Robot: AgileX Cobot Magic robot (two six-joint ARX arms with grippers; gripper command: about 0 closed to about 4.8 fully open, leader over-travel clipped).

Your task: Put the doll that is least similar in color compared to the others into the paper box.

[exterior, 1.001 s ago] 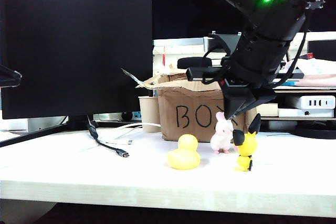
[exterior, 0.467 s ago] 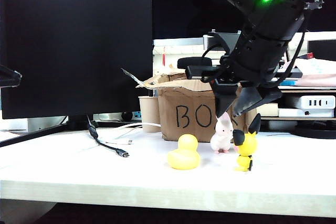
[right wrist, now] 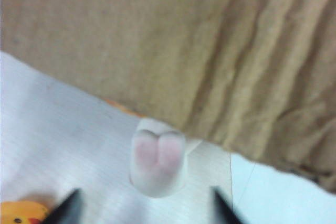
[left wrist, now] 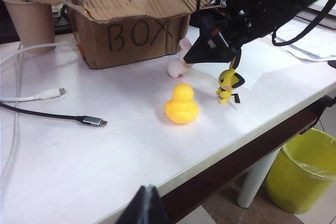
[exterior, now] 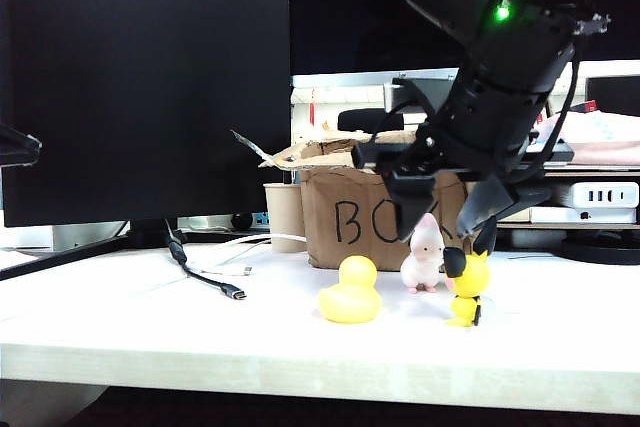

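Brown corrugated paper box, lettered "BOX", stands at centre frame in the exterior view. Right gripper hangs before it, fingers spread astride the white doll. Left gripper, lower edge of its wrist view: fingers shut, empty.

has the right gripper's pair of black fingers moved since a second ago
Yes. The right gripper has spread its fingers apart and come down around the white rabbit doll, judged against the brown cardboard box behind.
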